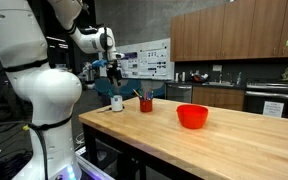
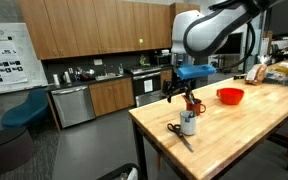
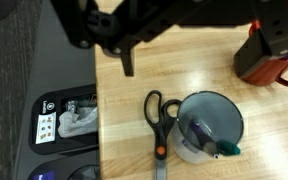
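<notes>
Claw [image 2: 180, 97]: empty, spread wide, hanging over the counter [image 2: 234, 140] end | Grey cup [image 3: 206, 127]: upright below claw, not touched, holds teal-tipped marker [image 3: 225, 150] | Scissors [image 3: 157, 125]: flat, just beside cup | Red mug [image 3: 269, 55]: near | Red bowl [image 2: 230, 96]: well apart

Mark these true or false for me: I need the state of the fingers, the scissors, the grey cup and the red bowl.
1. The fingers are open and hold nothing. True.
2. The scissors lie inside the grey cup. False: they lie flat on the table, beside the cup.
3. The grey cup is empty. False: a marker stands in it.
4. The red bowl sits on the wooden table. True.
</notes>
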Controlling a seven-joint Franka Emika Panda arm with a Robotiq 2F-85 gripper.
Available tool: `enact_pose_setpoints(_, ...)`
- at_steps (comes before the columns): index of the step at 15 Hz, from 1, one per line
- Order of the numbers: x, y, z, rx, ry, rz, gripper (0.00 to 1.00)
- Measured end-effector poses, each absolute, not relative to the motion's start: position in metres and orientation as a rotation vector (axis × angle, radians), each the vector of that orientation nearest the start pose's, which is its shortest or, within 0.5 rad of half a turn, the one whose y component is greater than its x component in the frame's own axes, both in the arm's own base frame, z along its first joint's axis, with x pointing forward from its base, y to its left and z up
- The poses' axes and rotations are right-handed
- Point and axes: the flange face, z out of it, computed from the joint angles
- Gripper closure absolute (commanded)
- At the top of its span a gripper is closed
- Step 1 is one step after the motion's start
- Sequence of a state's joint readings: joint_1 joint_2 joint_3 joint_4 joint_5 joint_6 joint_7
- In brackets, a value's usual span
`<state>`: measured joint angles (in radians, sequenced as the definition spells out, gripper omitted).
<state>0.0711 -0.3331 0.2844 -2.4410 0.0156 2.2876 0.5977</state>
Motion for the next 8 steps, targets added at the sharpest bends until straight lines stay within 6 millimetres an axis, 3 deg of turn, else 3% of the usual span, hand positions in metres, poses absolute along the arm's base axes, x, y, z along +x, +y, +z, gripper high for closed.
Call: enact_pose_setpoints(8, 0.373, 0.163, 0.442, -3.123, 0.397, -0.213, 0.00)
